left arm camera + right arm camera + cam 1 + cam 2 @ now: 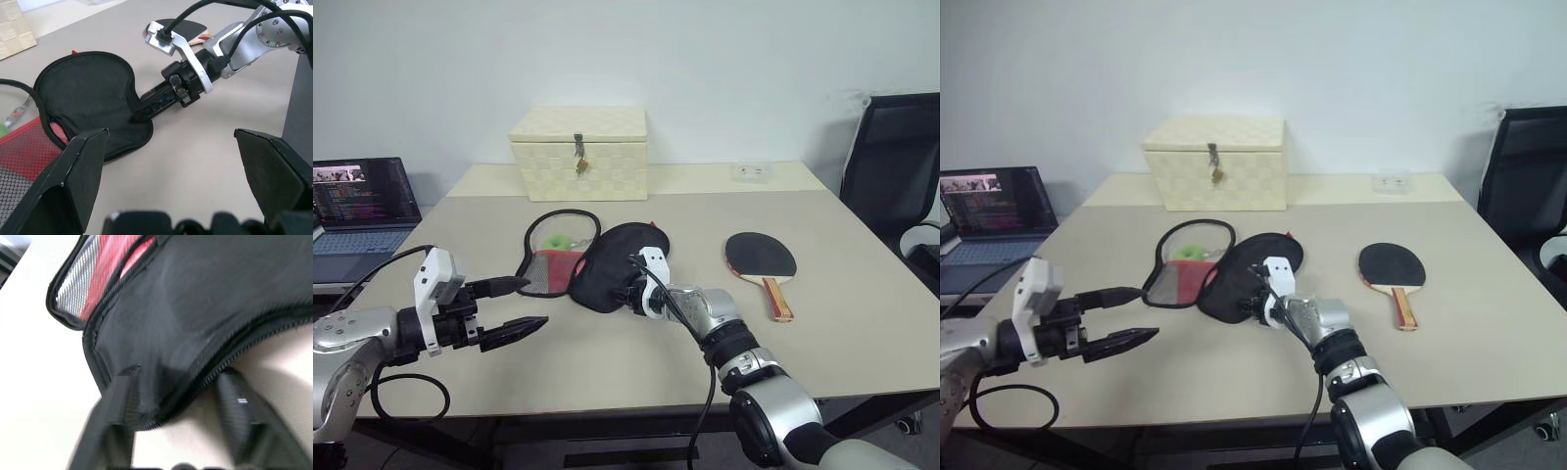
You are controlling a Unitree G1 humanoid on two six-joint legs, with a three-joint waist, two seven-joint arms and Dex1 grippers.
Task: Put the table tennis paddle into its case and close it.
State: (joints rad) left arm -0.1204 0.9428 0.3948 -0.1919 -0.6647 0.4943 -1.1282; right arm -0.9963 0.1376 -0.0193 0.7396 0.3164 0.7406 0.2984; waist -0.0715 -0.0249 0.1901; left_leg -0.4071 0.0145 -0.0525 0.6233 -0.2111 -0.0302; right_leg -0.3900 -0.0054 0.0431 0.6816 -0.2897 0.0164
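Note:
The case [619, 257] lies open mid-table, its black flap folded over toward the right of a red and mesh half [551, 266] that has a green tag inside. My right gripper [624, 290] reaches in from the right at the flap's near edge. In the right wrist view its fingers [122, 396] are apart, astride the zipped rim of the black fabric, not shut on it. The table tennis paddle [762, 257] lies flat to the right of the case, black face up, handle toward me. My left gripper [530, 302] hovers open to the left of the case, holding nothing.
A cream woven box [579, 152] with a metal latch stands at the back of the table. An open laptop [362, 201] sits at the far left, and a black office chair [896, 166] is at the right edge. A small white socket plate [751, 172] lies at the back right.

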